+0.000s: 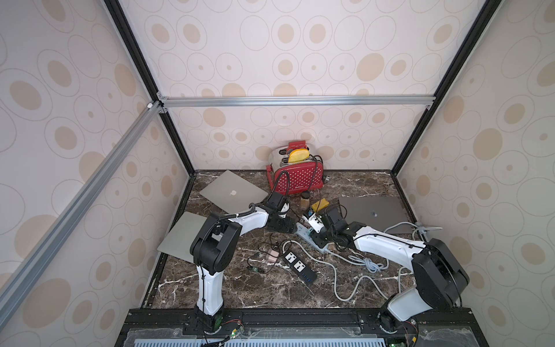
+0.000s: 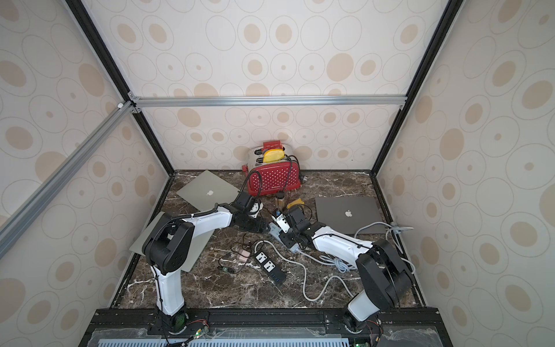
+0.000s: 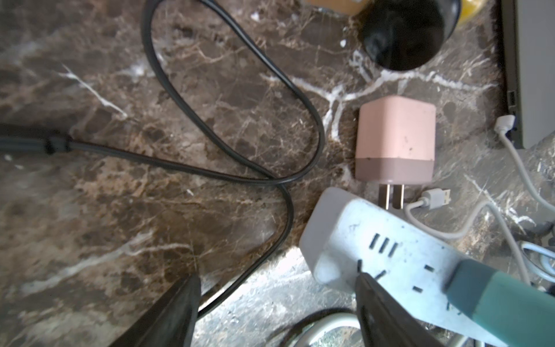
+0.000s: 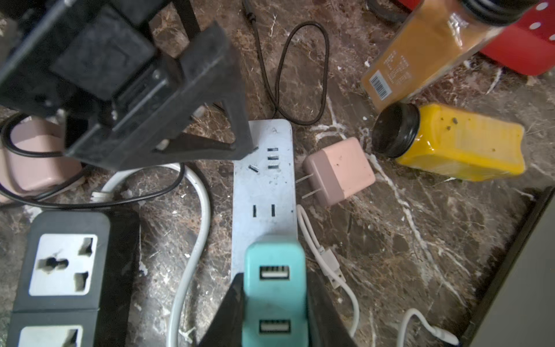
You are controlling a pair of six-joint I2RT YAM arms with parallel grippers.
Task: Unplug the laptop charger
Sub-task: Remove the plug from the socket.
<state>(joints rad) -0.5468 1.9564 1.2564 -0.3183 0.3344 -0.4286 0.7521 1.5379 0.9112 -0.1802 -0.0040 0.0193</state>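
Eyes on the teal charger [image 4: 274,288]: a chunky block with two USB ports on its face, seated in the white power strip [image 4: 264,180] mid-way across the marble surface [image 4: 420,240]. The right tool [image 4: 274,275] is clamped on it, one black finger pressed to each side. The left tool [image 3: 277,278] stands wide apart, and one fingertip [image 3: 365,281] is down on the strip's end, by the angled socket slots. The right wrist view gives us the ports and the grip, while the left wrist view catches only a blurred teal edge of the charger [image 3: 495,297]. In both top views the right arm's wrist covers the charger, and just a bit of the strip [image 1: 301,232] peeks out. A pink plug cube [image 4: 339,171] lies loose just beside the strip, prongs pointing at it.
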